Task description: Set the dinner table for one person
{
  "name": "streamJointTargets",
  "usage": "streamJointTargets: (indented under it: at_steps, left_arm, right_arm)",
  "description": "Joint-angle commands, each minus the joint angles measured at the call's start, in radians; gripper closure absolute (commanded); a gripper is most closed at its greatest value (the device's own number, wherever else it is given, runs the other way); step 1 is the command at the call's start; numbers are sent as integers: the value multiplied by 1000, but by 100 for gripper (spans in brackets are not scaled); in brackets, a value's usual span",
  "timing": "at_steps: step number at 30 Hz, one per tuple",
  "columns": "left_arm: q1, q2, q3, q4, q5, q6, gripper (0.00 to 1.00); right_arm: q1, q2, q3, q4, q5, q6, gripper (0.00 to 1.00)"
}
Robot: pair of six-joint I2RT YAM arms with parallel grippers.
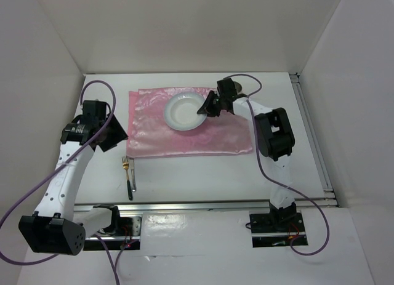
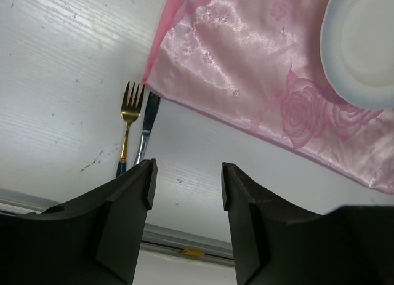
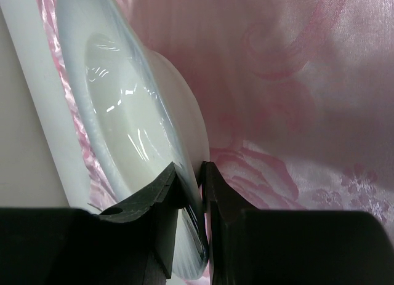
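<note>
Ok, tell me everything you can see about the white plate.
The white plate is round and glossy, like glazed ceramic, with a wide rim around a shallow well, and it is empty. It lies over the far middle of the pink mat. The right gripper is shut on its right rim, one finger on each face. Whether it rests flat or is slightly raised, I cannot tell.

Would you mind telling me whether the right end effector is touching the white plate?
Touching. The right wrist view shows the right end effector with its two fingers pinching the rim of the white plate.
</note>
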Motion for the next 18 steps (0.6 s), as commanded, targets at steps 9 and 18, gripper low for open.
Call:
streamJointTargets:
  at_steps: [9,18]
  left_arm:
    - [7,-25,11,-9,-26,-18,37]
    - [7,-14,9,-21,-54,-27,32]
  right_arm:
    - [18,21,72,119,-79,59,100]
    - [27,31,81,28,-10,39,44]
